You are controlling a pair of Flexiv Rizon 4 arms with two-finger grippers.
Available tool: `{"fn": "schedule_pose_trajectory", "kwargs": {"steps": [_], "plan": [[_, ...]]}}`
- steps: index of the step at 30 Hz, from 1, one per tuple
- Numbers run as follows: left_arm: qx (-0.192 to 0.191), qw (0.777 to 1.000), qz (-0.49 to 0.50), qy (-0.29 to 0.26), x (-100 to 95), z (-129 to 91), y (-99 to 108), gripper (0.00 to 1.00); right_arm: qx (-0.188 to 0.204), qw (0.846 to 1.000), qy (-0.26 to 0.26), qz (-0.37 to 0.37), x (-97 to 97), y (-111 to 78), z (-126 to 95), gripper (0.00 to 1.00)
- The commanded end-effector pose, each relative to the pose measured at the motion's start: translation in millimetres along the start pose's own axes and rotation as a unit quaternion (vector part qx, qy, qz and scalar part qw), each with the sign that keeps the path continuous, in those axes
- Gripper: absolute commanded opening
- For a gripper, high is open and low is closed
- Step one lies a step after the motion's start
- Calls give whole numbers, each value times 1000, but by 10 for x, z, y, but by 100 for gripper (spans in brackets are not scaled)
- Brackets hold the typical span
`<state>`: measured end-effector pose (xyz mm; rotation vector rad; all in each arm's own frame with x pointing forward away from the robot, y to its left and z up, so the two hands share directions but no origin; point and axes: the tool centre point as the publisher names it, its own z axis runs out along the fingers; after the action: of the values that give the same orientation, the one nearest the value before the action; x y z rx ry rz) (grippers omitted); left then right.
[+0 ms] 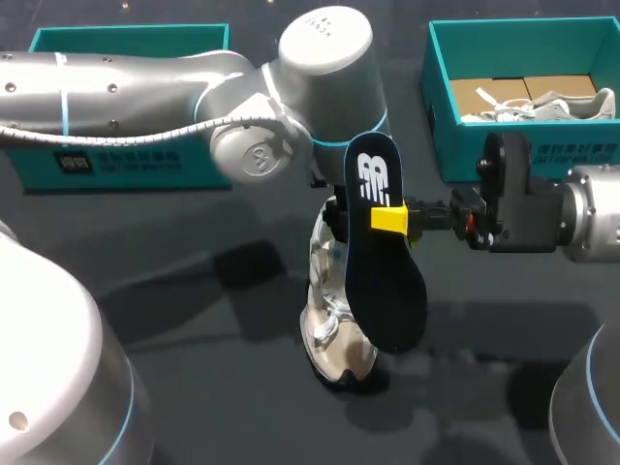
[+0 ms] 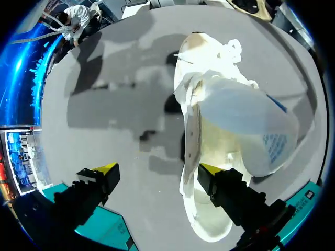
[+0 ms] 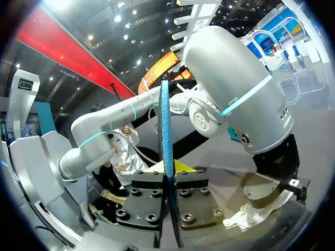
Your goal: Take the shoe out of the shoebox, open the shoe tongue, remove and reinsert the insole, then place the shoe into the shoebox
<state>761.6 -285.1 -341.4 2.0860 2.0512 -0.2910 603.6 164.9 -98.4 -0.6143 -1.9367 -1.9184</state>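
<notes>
A pale translucent shoe [image 1: 334, 334] rests on the dark table near the middle, toe toward the front. My right gripper [image 1: 392, 221] is shut on a dark insole [image 1: 387, 291] with a white logo and holds it upright just above and beside the shoe. In the right wrist view the insole [image 3: 164, 130] shows edge-on between the yellow tips of that gripper [image 3: 168, 170]. My left gripper [image 2: 157, 170] stands open over the heel end of the shoe [image 2: 204, 157], one finger against the shoe's side and the other over bare table. The shoe's pale tongue [image 2: 246, 125] hangs ahead of it.
A teal shoebox [image 1: 126, 44] stands at the back left behind my left arm. A second teal shoebox [image 1: 441, 107] at the back right holds another pale shoe [image 1: 552, 102] on brown card. Dark table surface lies to the left of the shoe.
</notes>
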Motion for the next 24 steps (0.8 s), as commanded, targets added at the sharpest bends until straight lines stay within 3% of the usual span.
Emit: {"fn": "schedule_pose_trajectory", "kwargs": {"steps": [1,15,24], "plan": [[-17,995,-3,-102,192,-473,-44,100,0,1000,-2,0,9,-12,16,0],[-17,995,-3,-102,192,-473,-44,100,0,1000,-2,0,9,-12,16,0],[-17,964,15,-264,54,-817,128,100,0,1000,-2,0,9,-12,16,0]]}}
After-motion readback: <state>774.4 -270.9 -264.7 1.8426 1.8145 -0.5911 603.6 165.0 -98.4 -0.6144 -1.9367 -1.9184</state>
